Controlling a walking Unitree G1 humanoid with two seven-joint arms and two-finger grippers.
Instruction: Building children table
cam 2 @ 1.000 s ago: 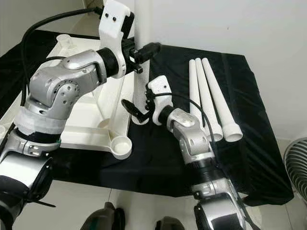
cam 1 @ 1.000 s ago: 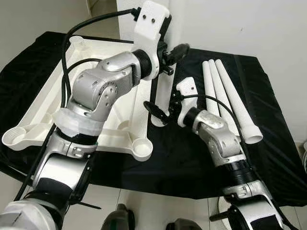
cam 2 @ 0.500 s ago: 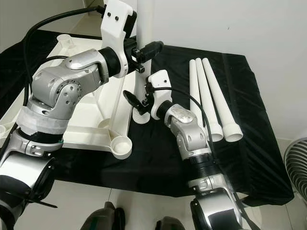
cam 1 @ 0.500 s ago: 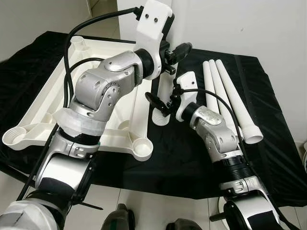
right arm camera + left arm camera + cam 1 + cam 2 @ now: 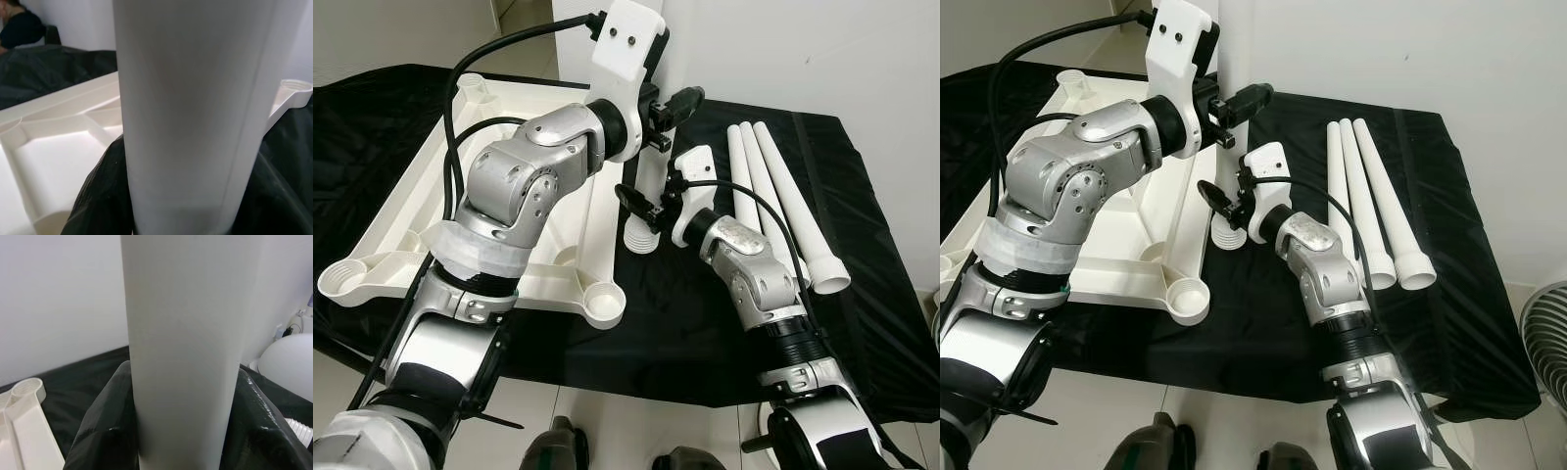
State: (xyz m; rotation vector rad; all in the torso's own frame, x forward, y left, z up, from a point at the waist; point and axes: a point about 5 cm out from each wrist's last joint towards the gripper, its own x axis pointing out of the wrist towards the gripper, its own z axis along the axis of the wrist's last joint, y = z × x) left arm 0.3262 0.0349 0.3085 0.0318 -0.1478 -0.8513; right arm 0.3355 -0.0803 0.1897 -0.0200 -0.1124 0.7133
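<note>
The white table top [image 5: 401,206] lies upside down on a black cloth, with a round leg socket [image 5: 604,302] at its near corner. One white table leg [image 5: 652,174] stands upright beside that edge, its threaded end [image 5: 641,238] just above the cloth. My left gripper [image 5: 674,106] is shut on the leg high up. My right gripper [image 5: 641,201] is shut on it low down, just above the thread. In both wrist views the leg [image 5: 186,347] [image 5: 190,112] sits between black fingers [image 5: 102,431] [image 5: 98,200]. Three more legs [image 5: 773,196] lie side by side to the right.
The black cloth [image 5: 1449,294] covers a low platform that ends near my feet. A white wall rises behind it. A fan [image 5: 1542,328] stands on the floor at the right. A person in dark clothes [image 5: 19,24] sits far off beyond the table top.
My right gripper has slid up the leg, and the threaded end now shows below it, a little off the cloth. The left gripper has kept its hold.
</note>
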